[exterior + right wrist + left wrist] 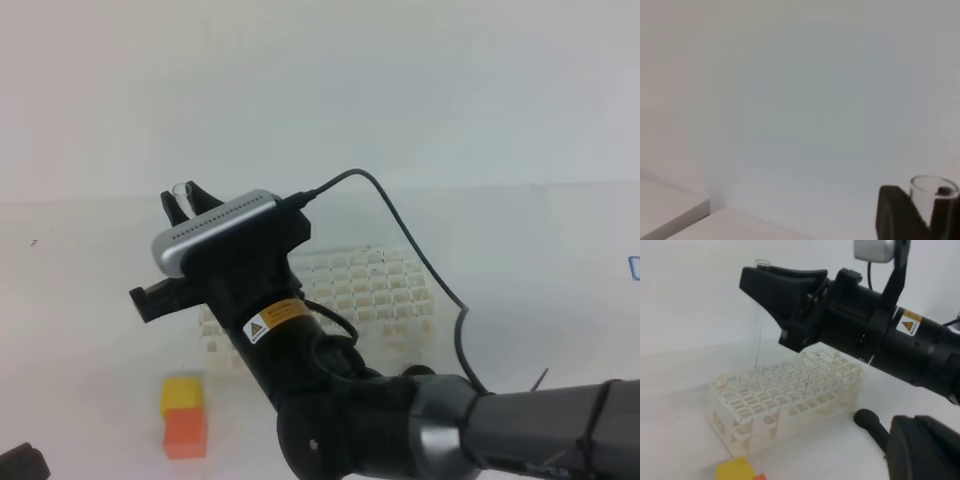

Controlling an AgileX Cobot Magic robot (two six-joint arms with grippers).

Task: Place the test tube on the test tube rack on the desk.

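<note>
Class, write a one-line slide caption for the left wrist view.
Right gripper holds the test tube upright above the white test tube rack on the desk.

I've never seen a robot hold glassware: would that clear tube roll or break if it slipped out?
Probably both. The test tube looks thin, clear and perfectly round, so on the flat desk it would likely roll. Its smooth wall may be slippery in the right gripper, which pinches it only near the rim.

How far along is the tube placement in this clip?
Done: the right tool has the test tube gripped near its rim and lifted. In hand: the tube hangs about upright over the far side of the test tube rack, its bottom near the top grid; whether it has entered a hole is unclear. Left: lowering it in and letting go.
</note>
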